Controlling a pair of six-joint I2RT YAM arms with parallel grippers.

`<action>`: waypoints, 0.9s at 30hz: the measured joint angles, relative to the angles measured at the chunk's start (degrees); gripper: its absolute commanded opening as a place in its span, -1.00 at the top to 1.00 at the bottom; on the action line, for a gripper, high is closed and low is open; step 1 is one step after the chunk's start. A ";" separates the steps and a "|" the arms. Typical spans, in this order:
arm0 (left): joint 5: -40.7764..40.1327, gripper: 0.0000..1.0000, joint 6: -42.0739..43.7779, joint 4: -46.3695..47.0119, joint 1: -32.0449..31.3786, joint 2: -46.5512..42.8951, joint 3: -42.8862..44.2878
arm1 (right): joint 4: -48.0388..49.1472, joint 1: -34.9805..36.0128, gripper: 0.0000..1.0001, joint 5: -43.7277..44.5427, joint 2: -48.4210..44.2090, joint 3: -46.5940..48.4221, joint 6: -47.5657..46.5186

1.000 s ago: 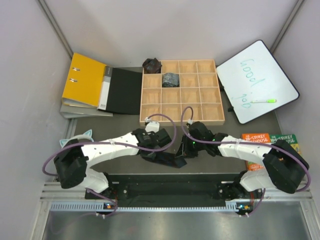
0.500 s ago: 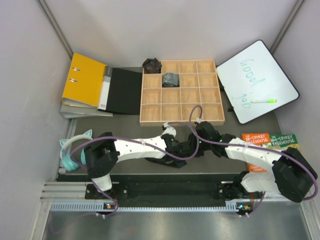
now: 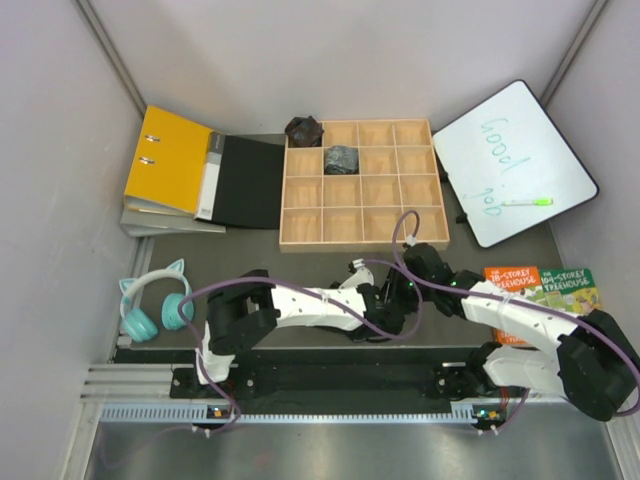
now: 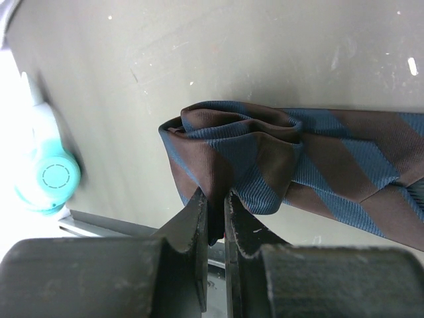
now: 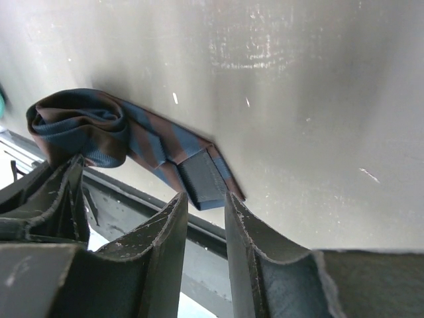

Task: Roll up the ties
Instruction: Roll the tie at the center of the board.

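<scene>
A brown-and-blue striped tie lies on the dark table near its front edge. One end is coiled into a loose roll and the flat tail runs out from it. My left gripper is shut on the roll's lower edge. My right gripper stands open just short of the tail's end, with nothing between its fingers. In the top view both grippers meet and cover this tie. A greyish rolled tie sits in a tray compartment. A brownish-black roll rests at the tray's far left corner.
The wooden compartment tray stands beyond the grippers. A yellow binder and a black folder lie at the back left, a whiteboard with a green marker at the right, books under the right arm, and teal headphones at the left.
My left arm has swung right along the table's front edge, uncovering the headphones. The right gripper has shifted slightly right and its jaws have parted a little.
</scene>
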 measured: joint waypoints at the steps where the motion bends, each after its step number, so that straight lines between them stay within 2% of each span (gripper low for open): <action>1: -0.37 1.00 -0.28 -0.55 -0.26 0.37 0.37 | -0.04 -0.07 0.40 0.02 -0.17 0.00 -0.02; 19: -3.96 0.93 -4.92 -2.21 1.22 -0.81 -2.16 | -0.26 -0.11 0.40 -0.02 -0.37 0.00 -0.13; 27: -4.44 1.00 -5.16 -2.23 1.64 -1.16 -3.76 | -0.66 -0.11 0.40 0.00 -0.37 0.00 -0.15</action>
